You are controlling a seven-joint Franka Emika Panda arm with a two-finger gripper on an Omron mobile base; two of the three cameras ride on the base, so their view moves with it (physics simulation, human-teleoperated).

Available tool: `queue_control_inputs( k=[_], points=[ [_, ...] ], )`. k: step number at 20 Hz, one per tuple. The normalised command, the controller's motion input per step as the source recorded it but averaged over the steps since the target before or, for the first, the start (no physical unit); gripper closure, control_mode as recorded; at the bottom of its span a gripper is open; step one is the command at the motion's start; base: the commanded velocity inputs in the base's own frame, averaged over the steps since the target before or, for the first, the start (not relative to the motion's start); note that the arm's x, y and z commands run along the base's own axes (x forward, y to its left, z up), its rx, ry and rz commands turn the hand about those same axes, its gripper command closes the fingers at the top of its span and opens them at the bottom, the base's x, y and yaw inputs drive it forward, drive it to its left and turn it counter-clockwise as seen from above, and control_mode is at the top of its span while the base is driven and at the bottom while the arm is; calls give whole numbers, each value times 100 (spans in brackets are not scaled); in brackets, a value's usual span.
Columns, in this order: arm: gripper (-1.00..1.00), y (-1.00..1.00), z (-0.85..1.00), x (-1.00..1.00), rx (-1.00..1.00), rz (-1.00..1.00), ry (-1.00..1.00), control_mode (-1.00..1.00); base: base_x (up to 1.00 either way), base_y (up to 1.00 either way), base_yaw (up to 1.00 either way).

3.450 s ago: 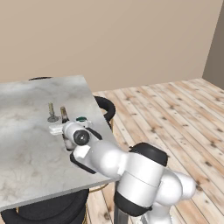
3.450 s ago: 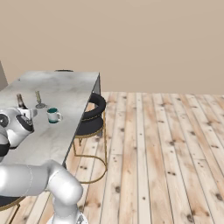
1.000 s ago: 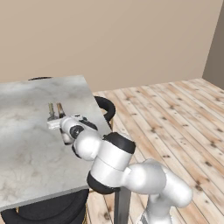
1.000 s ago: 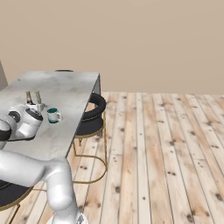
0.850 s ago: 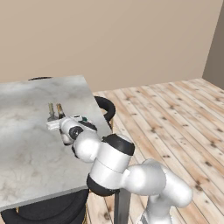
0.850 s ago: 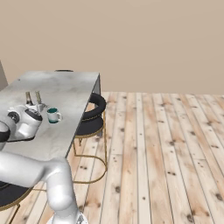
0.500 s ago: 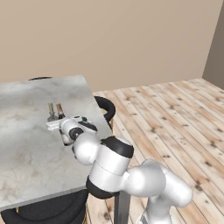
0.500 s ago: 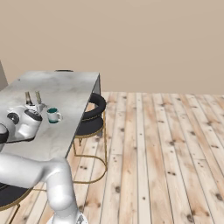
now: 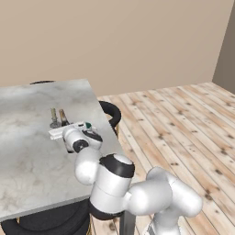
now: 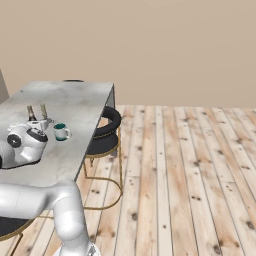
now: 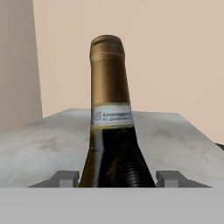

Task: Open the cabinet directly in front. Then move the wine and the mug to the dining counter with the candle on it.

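Note:
The wine (image 11: pixel 112 131), a dark bottle with a gold-brown neck and a pale label, stands upright between my gripper (image 11: pixel 118 178) fingertips (image 11: pixel 66 177), which press against its sides. In the left base view the wine neck (image 9: pixel 63 117) rises just above my gripper (image 9: pixel 66 132), right beside the candle (image 9: pixel 53 119). The candle (image 10: pixel 44 111) and the wine (image 10: pixel 31 113) also stand behind my hand in the right base view. The teal-green and white mug (image 10: pixel 61 131) sits on the dining counter (image 10: pixel 80 97) just right of my hand; part of the mug (image 9: pixel 88 125) peeks past it. The cabinet is out of view.
Black round stools with gold legs, one stool (image 10: pixel 102 132) and another stool (image 9: pixel 111 113), sit tucked along the dining counter's right and near edges. The marble dining counter (image 9: pixel 27 160) stretches left and towards me. Wooden floor (image 10: pixel 190 160) lies to the right, with a beige wall behind.
Since 3.5 s ago my arm has swung and brought the wine left, closer to the candle. Over the last second the bottle has sunk slightly and otherwise barely moved.

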Motion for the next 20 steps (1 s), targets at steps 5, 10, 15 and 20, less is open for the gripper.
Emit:
queue_control_inputs(
  k=[5, 10, 15, 20],
  points=[
    [100, 0, 0, 0, 0, 0, 0, -100, 0, 0, 0],
    [-100, 0, 0, 0, 0, 0, 0, -100, 0, 0, 0],
    [-100, 0, 0, 0, 0, 0, 0, -100, 0, 0, 0],
    [-100, 0, 15, 0, 0, 0, 0, -100, 0, 0, 0]
  ],
)
